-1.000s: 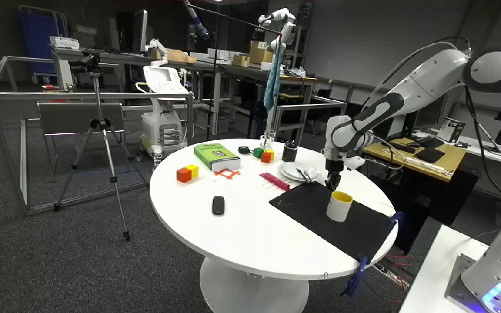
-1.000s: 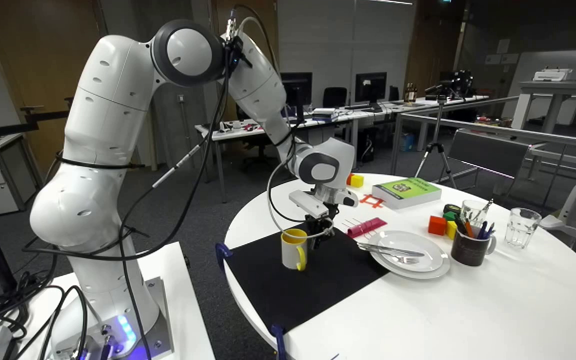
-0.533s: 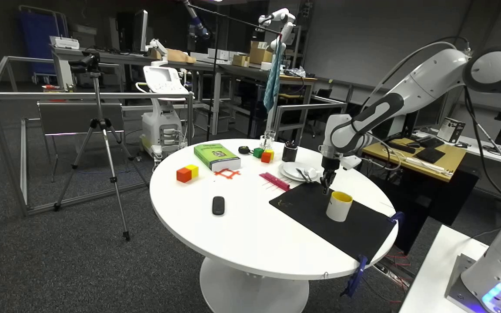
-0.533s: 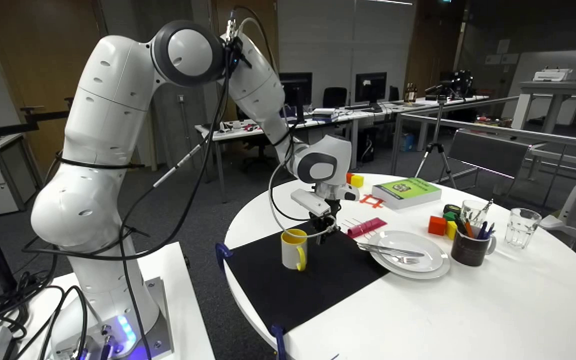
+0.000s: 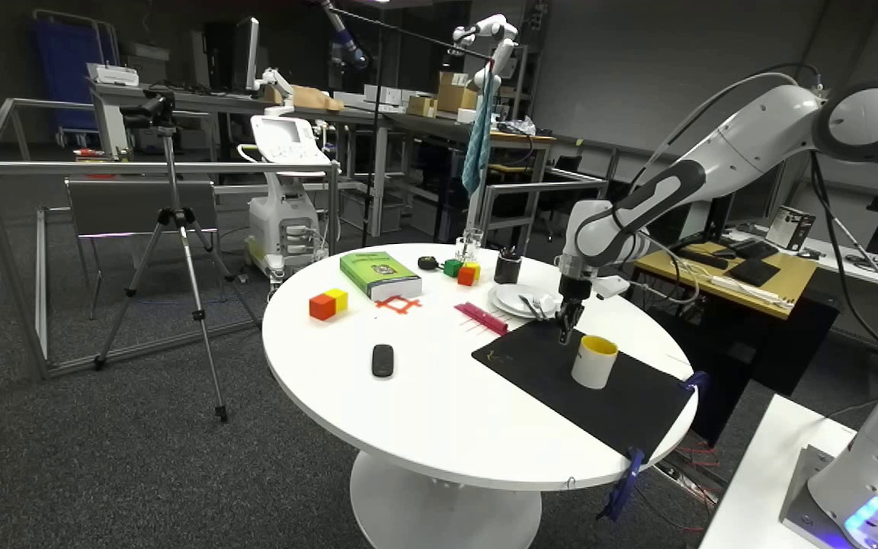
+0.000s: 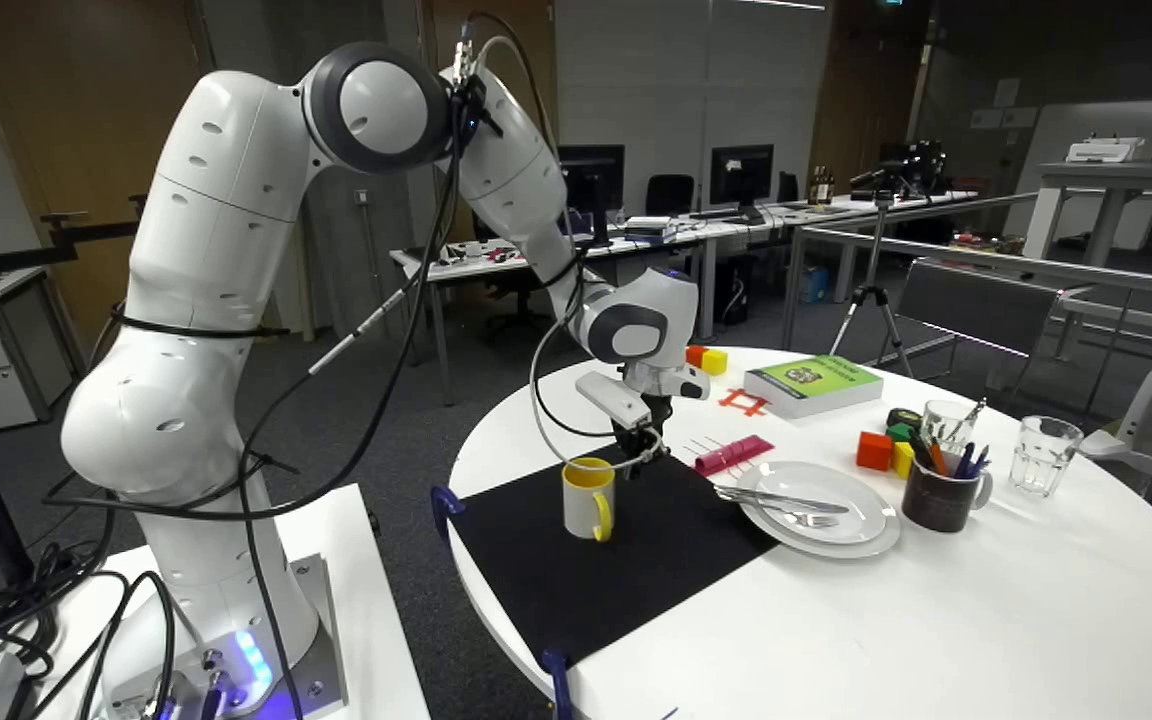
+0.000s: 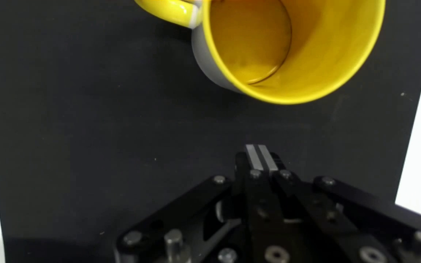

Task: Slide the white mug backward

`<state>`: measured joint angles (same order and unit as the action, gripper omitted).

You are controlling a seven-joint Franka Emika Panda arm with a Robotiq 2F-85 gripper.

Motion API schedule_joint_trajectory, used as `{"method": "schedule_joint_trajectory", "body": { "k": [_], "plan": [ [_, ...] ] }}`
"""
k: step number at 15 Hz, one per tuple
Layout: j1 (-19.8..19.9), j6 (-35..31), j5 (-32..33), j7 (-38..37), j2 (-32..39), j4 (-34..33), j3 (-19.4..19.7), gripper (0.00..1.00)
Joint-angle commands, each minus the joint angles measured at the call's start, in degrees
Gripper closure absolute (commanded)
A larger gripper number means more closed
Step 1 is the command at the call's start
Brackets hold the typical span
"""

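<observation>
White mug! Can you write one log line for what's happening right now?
white mug: upright on mat | gripper: shut, empty | contact: none visible

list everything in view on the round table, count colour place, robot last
Mat: 1, black, on the table
White mug: 1, white, yellow inside, on mat
Clamps: 2, blue, at mat corners
Plates: 2, white, stacked beside mat
Knife, fork: 1 each, silver, on plates
Dark mug: 1, brown, near plates, holding pens
Glasses: 2, clear, near dark mug
Book: 1, green, across from mat
Blocks: 5 (2 red, 2 yellow, 1 green), two near book, three near dark mug
Lattice: 1, orange-red, beside book
Roll: 1, magenta, near mat
Round object: 1, black, by green block
Oblong object: 1, black, apart from mat
Robot arm: 1, white, reaching over table
Tool: 1, black, shut, over mat near white mug
</observation>
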<state>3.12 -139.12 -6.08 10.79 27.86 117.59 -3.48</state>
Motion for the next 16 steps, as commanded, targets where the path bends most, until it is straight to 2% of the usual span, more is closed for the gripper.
{"method": "schedule_joint_trajectory", "body": {
  "k": [1,16],
  "plan": [
    [1.4,2.2,-2.8,2.1,-1.8,0.9,-1.8,1.0],
    [0.8,15.0,-1.6,4.9,-1.5,-1.0,-0.9,1.0]
  ]
}}
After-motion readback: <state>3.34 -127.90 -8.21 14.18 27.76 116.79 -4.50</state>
